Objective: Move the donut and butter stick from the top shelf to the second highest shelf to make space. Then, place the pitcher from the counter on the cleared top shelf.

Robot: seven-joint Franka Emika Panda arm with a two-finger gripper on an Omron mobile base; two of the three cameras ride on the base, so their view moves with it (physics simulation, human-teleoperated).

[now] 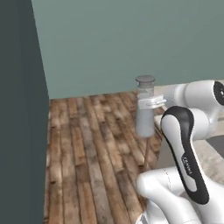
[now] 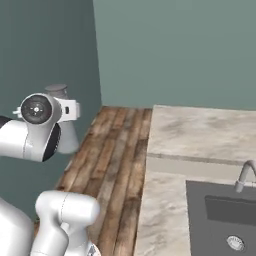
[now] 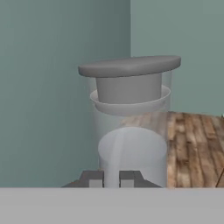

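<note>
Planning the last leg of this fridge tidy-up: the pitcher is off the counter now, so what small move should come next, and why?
Probably keep the pitcher upright and carry it on toward the dark panel on the left. The pincer is shut on the pitcher, which hangs above the wooden floor, clear of the counter; no shelf is in view yet.

The arm bears small pale lettering, too blurred to read.
</note>
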